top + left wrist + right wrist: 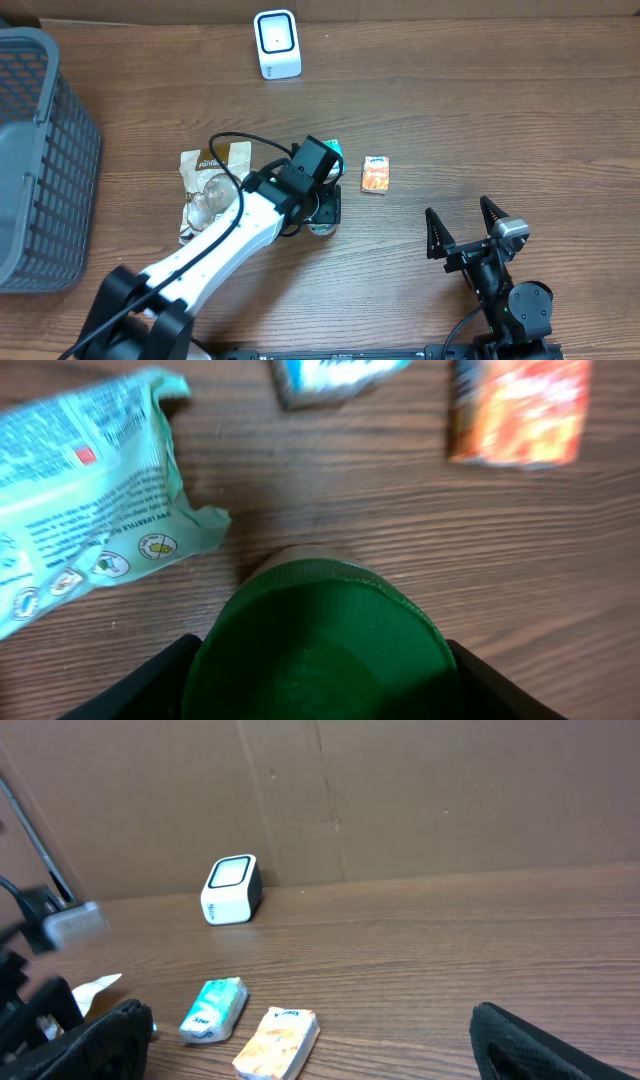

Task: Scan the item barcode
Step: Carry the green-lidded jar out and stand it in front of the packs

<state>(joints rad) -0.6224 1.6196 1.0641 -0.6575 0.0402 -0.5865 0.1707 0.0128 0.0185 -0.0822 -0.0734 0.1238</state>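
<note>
My left gripper (320, 685) is shut on a jar with a dark green lid (318, 630); its black fingers (150, 685) press the lid's rim on both sides. From overhead the left gripper (322, 208) covers most of the jar (324, 229), which stands near the table's middle. The white barcode scanner (277, 44) stands upright at the far edge, also visible as the scanner (231, 888) in the right wrist view. My right gripper (466, 226) is open and empty at the near right.
An orange packet (376, 174) and a teal packet (337, 150) lie just beyond the jar. A pale green printed bag (85, 490) lies to its left. A grey basket (40, 160) fills the left edge.
</note>
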